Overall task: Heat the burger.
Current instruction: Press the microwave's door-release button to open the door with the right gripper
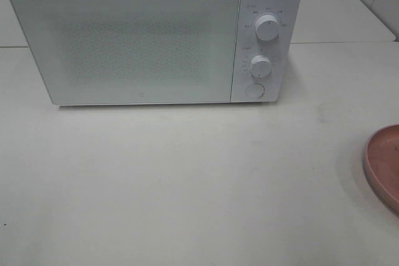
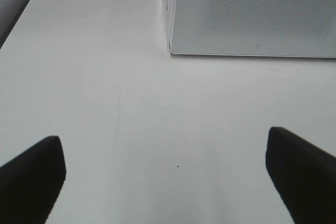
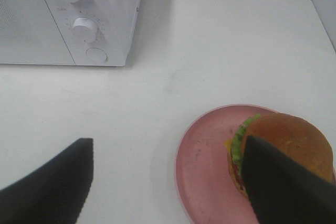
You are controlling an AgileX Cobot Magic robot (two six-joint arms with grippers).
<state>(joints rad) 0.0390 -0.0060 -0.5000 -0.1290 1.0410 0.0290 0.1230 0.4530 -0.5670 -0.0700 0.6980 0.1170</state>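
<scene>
On the round pink plate (image 3: 202,166) at the right of the white tabletop (image 1: 187,185) sits the small brown-bunned burger (image 3: 286,132) with green filling. My right fingers (image 3: 50,184) stand wide apart above it, gripping nothing. My left fingers (image 2: 31,182) are likewise spread over the tabletop. White boxy microwave oven (image 1: 143,35): door closed.

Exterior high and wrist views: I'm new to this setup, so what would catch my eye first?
A big white microwave, door shut, fills the back of the white table. At the right edge of the exterior high view sits a pink plate, and the right wrist view shows the burger resting on it.
</scene>
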